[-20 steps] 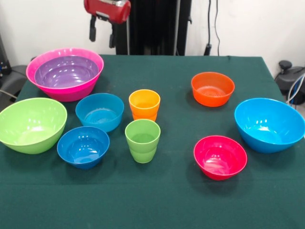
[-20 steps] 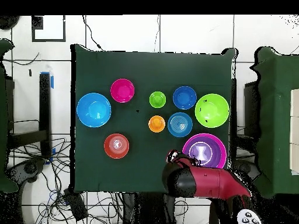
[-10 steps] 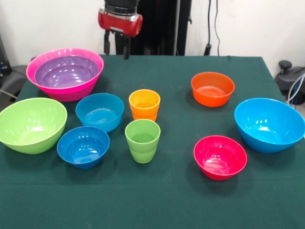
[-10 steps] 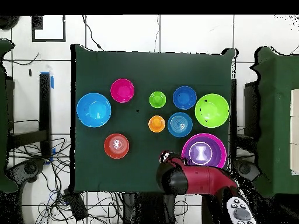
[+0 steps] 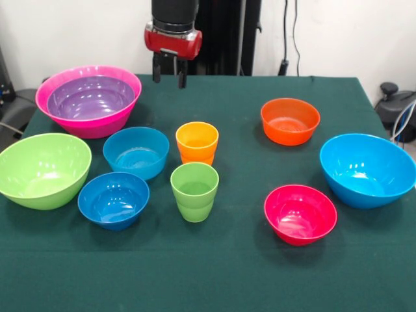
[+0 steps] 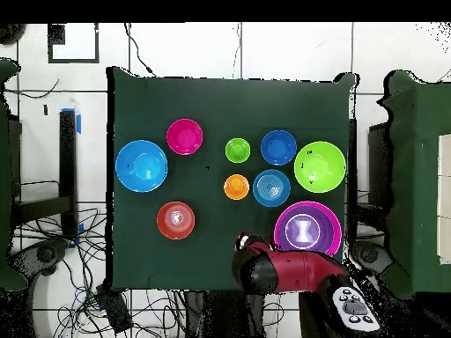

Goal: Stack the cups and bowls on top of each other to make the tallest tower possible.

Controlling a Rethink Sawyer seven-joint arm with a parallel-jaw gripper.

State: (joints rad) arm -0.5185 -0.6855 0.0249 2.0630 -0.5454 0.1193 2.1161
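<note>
End effector (image 5: pixel 169 73) hangs upper centre of front view, fingers apart w/ wide gap, holding nothing. Tower so far: purple bowl (image 5: pixel 90 97) nested in pink bowl (image 5: pixel 88 123), upper left. Cups (image 5: pixel 197 142) and other bowls sit loose, spaced across tabletop (image 5: pixel 214 273), prob. for easy single picks.

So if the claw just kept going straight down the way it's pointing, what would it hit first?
Probably the bare green tablecloth. The claw points down with its fingers apart, beside the pink bowl rather than over it, at the table's edge. Depth is hard to judge, so this is tentative.

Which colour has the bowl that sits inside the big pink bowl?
Purple bowl; the front view shows it best.
</note>
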